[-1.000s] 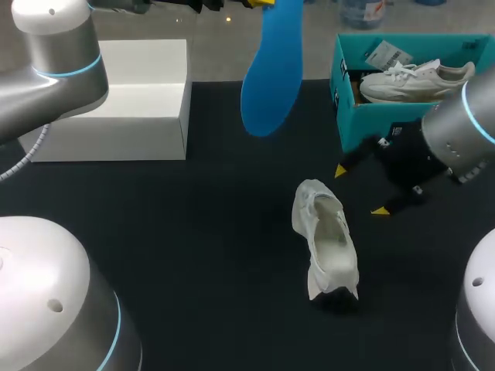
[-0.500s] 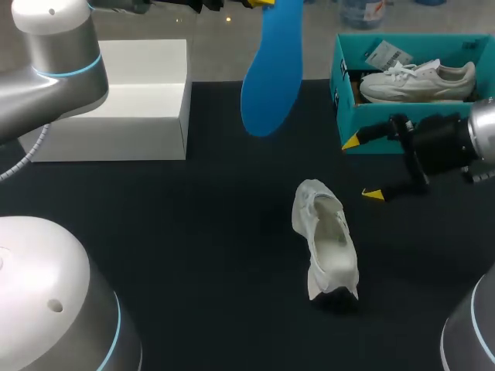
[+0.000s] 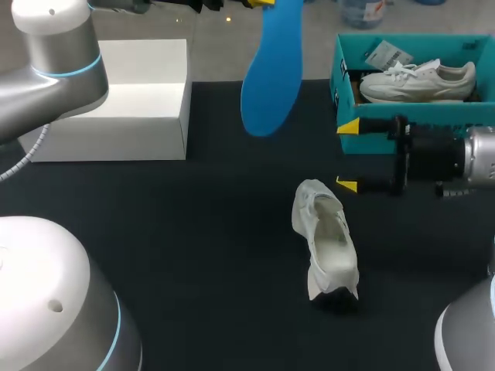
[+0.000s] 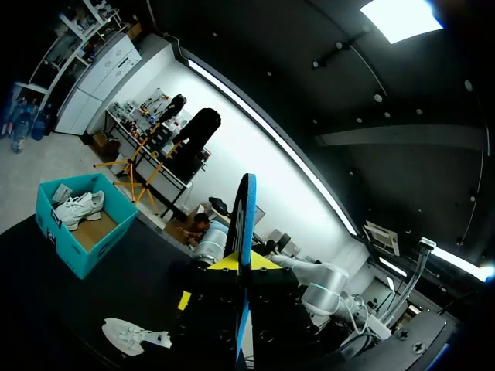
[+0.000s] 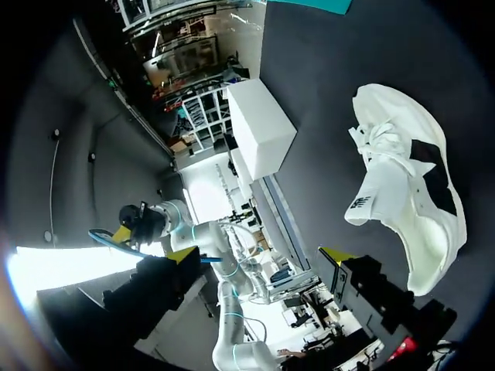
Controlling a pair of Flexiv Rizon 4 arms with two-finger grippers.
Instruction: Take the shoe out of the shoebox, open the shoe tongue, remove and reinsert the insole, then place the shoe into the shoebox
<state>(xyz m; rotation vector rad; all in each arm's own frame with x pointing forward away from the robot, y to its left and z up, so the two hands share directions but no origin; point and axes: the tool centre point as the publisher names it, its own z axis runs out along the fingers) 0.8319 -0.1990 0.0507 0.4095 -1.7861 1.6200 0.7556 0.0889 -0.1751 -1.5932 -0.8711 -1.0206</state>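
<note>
Two items are out of the shoebox [image 3: 338,77]. The shoe [image 3: 326,246] lies on the black worktop with its opening exposed. The blue insole [image 3: 271,69] hangs well above it, pinched at one end by the fingers of the left gripper [image 4: 244,261]. The right gripper [image 3: 347,154] sits between shoe and shoebox, fingers spread wide and empty.

Handling estimate:
- Insole: light, thin, flexible; likely to buckle if pushed endwise.
- Shoe: soft, light, prone to sliding; hold at the heel collar or sidewall.
</note>
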